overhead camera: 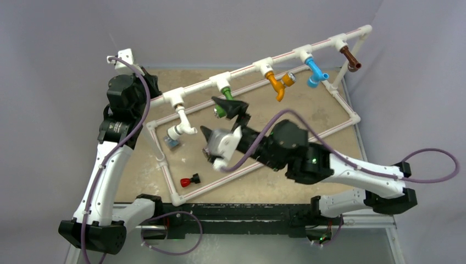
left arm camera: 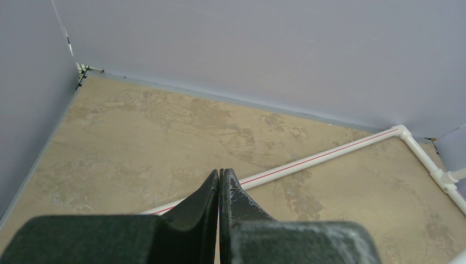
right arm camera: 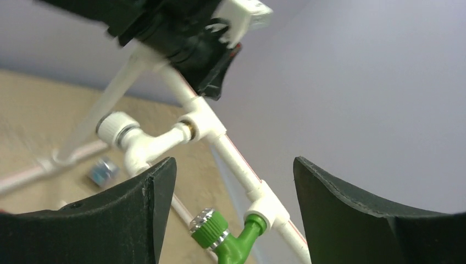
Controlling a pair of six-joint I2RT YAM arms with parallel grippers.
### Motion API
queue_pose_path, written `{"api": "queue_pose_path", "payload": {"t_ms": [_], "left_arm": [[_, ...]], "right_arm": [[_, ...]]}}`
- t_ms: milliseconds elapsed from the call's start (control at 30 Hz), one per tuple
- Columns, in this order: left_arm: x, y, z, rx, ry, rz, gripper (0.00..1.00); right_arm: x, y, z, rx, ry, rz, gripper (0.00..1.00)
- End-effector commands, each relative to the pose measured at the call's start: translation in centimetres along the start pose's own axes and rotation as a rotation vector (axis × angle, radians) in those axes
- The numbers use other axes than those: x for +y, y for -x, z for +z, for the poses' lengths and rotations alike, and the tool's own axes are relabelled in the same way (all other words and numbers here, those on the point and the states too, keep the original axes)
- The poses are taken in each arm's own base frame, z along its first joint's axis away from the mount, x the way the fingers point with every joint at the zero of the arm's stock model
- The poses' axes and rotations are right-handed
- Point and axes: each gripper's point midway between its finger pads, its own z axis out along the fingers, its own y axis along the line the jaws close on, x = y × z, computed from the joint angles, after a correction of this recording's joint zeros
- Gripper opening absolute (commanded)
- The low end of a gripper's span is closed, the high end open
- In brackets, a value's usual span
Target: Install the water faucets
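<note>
Five faucets hang from the raised white pipe (overhead camera: 247,71) of the frame: white (overhead camera: 183,124), green (overhead camera: 224,105), orange (overhead camera: 277,83), blue (overhead camera: 316,71) and brown (overhead camera: 350,58). My right gripper (overhead camera: 220,121) is open and empty just in front of the green faucet. In the right wrist view the green faucet (right arm camera: 231,239) sits low between the open fingers (right arm camera: 233,165), apart from both, and the white faucet (right arm camera: 137,140) is up left. My left gripper (overhead camera: 153,88) is shut and empty by the pipe's left end. Its closed tips (left arm camera: 221,173) point over a frame pipe (left arm camera: 329,157).
A small blue and silver piece (overhead camera: 172,143) lies on the table under the white faucet; it also shows in the right wrist view (right arm camera: 103,171). A red and black piece (overhead camera: 189,180) lies near the frame's front rail. Grey walls close the table's back and sides.
</note>
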Motion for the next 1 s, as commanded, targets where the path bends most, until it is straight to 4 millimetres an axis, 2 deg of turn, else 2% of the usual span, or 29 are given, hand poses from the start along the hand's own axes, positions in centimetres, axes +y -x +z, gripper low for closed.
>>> {"api": "queue_pose_path", "payload": {"t_ms": [0, 67, 300, 500, 700, 900, 967], "left_arm": [[0.8, -9.4, -1.3, 0.353, -0.015, 0.095, 0.00], [0.8, -9.5, -1.3, 0.355, -0.016, 0.096, 0.00], [0.6, -9.6, -1.4, 0.354, -0.019, 0.104, 0.00], [0.5, -9.7, -1.4, 0.352, -0.015, 0.117, 0.00], [0.5, -9.8, -1.5, 0.348, -0.014, 0.118, 0.00], [0.5, -9.7, -1.6, 0.347, -0.012, 0.118, 0.00], [0.5, -9.7, -1.6, 0.346, -0.012, 0.118, 0.00]], "right_arm": [[1.4, -2.3, 0.8, 0.119, -0.005, -0.448, 0.79], [2.4, -3.2, 1.4, 0.148, 0.002, -0.550, 0.79], [4.7, -2.4, 1.6, 0.132, 0.015, -0.758, 0.80], [7.5, -3.6, 1.8, 0.179, 0.058, -0.919, 0.80], [9.1, -3.8, 3.0, 0.186, 0.088, -0.960, 0.77], [10.8, -4.9, 4.0, 0.199, 0.110, -0.992, 0.78], [11.2, -4.5, 4.5, 0.167, 0.095, -1.000, 0.78]]}}
